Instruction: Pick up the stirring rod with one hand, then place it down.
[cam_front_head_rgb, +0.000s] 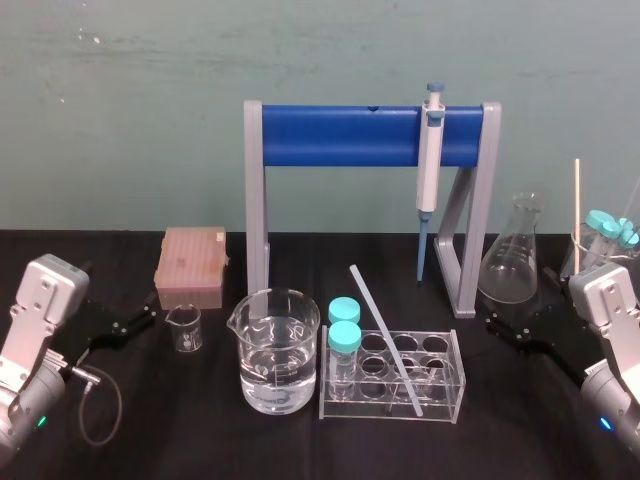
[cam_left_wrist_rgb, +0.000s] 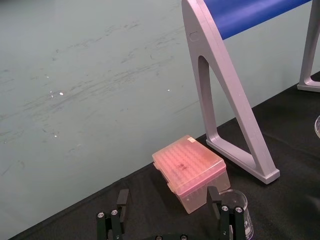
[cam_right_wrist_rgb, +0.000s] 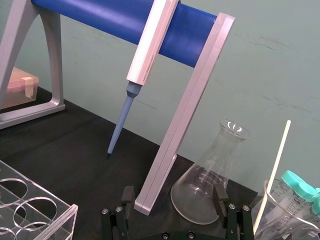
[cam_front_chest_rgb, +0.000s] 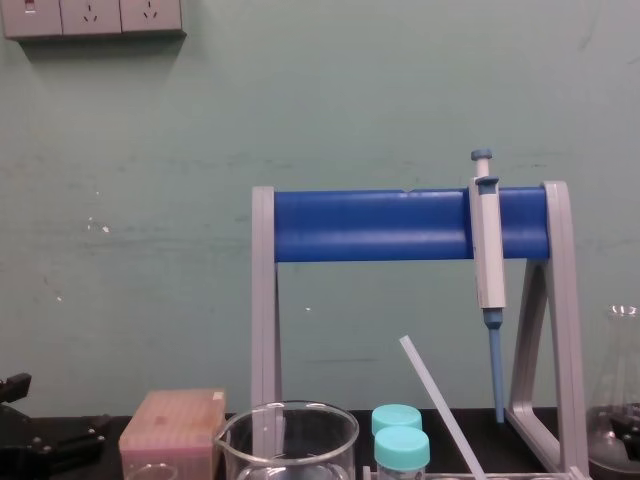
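Note:
The stirring rod (cam_front_head_rgb: 385, 340) is a thin translucent whitish rod that leans in the clear test tube rack (cam_front_head_rgb: 445, 398) at the table's middle, its top tilted back and to the left. From the chest it shows as the slanted stirring rod (cam_front_chest_rgb: 440, 405). My left gripper (cam_front_head_rgb: 148, 312) rests open at the table's left, well away from the rod, facing the pink tip box (cam_left_wrist_rgb: 190, 170); its fingers (cam_left_wrist_rgb: 122, 199) stand wide apart. At the right my right gripper (cam_front_head_rgb: 492, 322) is open too, its fingers (cam_right_wrist_rgb: 128, 195) empty, in front of the conical flask (cam_right_wrist_rgb: 210, 175).
A large beaker of water (cam_front_head_rgb: 275, 350) and two teal-capped tubes (cam_front_head_rgb: 343, 325) stand left of the rod. A small beaker (cam_front_head_rgb: 184, 328) sits near the left gripper. The pipette (cam_front_head_rgb: 430, 170) hangs on the blue and grey stand (cam_front_head_rgb: 340, 135). A cream stick (cam_front_head_rgb: 577, 205) stands at far right.

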